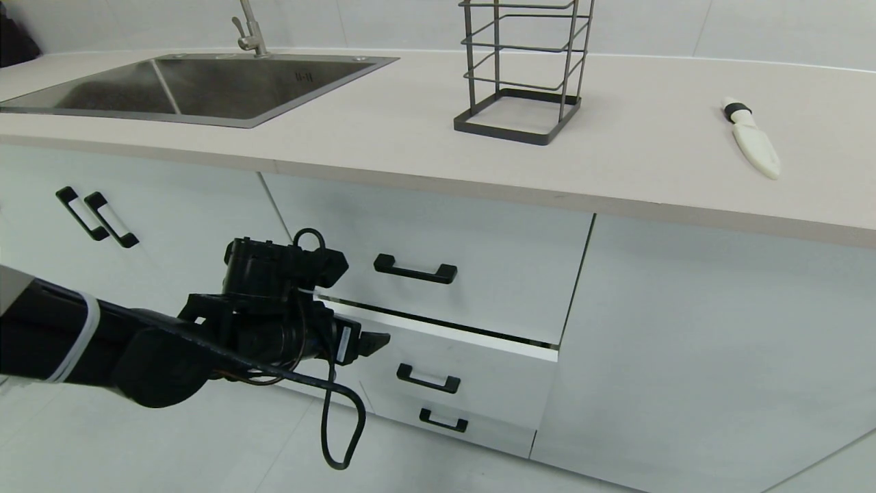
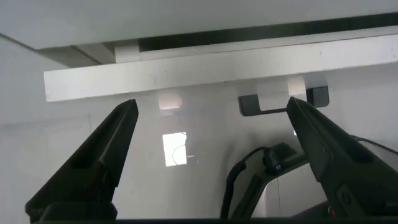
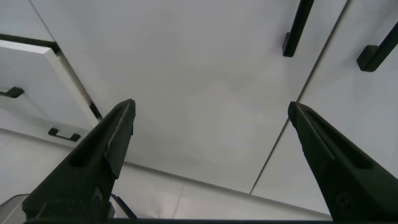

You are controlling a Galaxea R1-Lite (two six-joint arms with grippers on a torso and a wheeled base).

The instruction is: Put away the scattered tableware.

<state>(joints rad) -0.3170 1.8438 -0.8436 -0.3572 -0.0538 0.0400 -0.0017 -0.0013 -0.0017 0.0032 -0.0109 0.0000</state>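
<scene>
A white knife (image 1: 751, 137) with a black band lies on the counter (image 1: 650, 157) at the far right. Below the counter, the middle drawer (image 1: 479, 363) stands pulled out a little, a dark gap above its front. My left gripper (image 1: 373, 339) is open, just left of that drawer front and level with its top edge. In the left wrist view the left gripper (image 2: 211, 106) faces the drawer front (image 2: 186, 168), apart from its black handle (image 2: 283, 104). My right gripper (image 3: 211, 109) is open with nothing between its fingers, facing white cabinet doors (image 3: 205, 81).
A dark wire rack (image 1: 523, 68) stands on the counter's middle, a steel sink (image 1: 198, 85) with a tap at the back left. Top drawer handle (image 1: 415, 269) and bottom drawer handle (image 1: 443, 420) flank the pulled-out one. Cabinet door handles (image 1: 96, 216) are to the left.
</scene>
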